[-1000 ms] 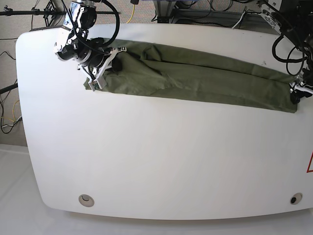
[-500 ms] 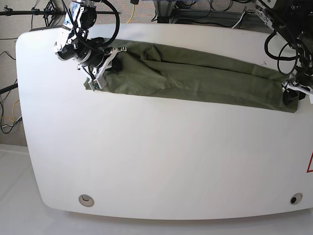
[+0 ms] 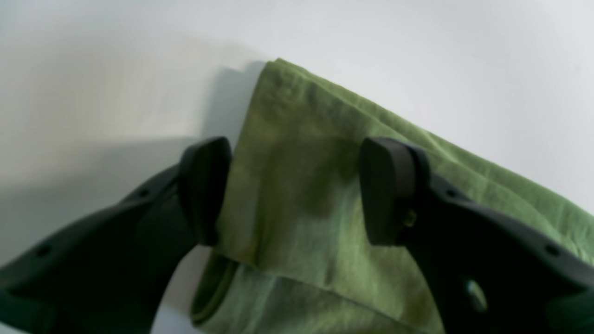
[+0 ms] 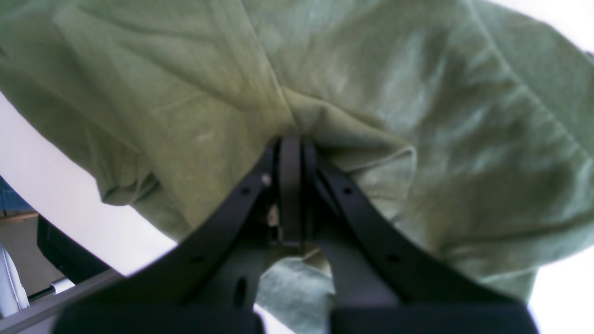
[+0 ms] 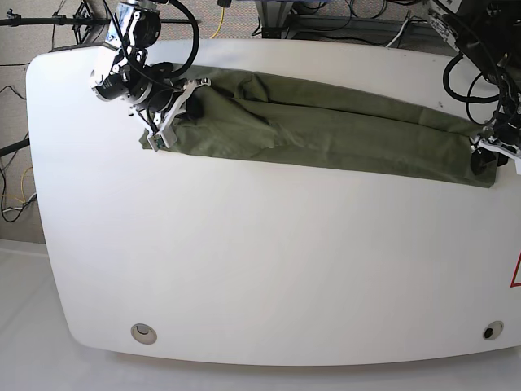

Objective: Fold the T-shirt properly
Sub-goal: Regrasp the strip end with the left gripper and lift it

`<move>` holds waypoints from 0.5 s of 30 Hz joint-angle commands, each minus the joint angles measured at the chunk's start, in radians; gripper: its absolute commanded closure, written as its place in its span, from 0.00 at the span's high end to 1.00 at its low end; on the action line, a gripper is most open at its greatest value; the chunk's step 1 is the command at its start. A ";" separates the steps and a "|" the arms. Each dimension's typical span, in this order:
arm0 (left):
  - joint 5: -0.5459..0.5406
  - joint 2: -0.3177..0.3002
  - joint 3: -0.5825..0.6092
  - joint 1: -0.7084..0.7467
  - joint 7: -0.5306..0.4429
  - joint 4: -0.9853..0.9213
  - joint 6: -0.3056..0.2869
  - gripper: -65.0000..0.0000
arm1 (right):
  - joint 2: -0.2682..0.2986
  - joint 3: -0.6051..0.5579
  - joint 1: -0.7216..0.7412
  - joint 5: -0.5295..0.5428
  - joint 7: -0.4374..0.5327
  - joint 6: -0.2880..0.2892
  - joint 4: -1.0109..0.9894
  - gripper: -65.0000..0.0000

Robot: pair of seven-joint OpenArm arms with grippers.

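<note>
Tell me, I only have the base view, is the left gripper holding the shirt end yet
Observer: No. In the left wrist view the left gripper is open, straddling the shirt end.
Operator: And the right one, is it gripping?
Observer: Yes. The right wrist view shows the right gripper shut on a bunched fold of fabric.
Operator: Is the end at the left gripper one layer?
Observer: No. A folded layer lies on top, with a hemmed edge beneath it.

No text, label or number is legible.
</note>
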 commanded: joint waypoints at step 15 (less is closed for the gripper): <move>0.062 0.047 0.008 0.023 0.099 -0.015 0.006 0.00 | 0.001 0.000 -0.003 -0.015 -0.018 0.006 0.011 0.00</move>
